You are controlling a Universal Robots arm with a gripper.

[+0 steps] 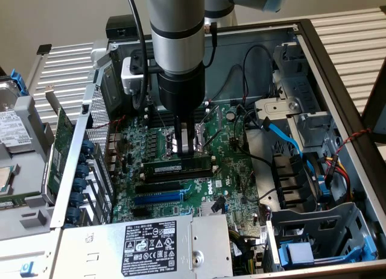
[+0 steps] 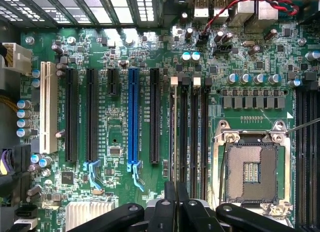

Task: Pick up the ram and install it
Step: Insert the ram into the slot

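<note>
Pincer (image 1: 187,151) pinched nearly closed — tips just above the ram (image 1: 178,169); it stands edge-up on the motherboard (image 1: 240,172).

The arm (image 1: 176,26) comes down from above, its grey last link near upright and a black cable running down beside it. Below the link sits the black wrist (image 1: 181,92), carrying a pale camera block on the exterior view's left. The pincer (image 1: 187,150) points straight down. In the wrist view, the pincer (image 2: 176,187) has its black fingers (image 2: 170,197) drawn almost together, side by side, the linkage arms splayed out behind them.
</note>
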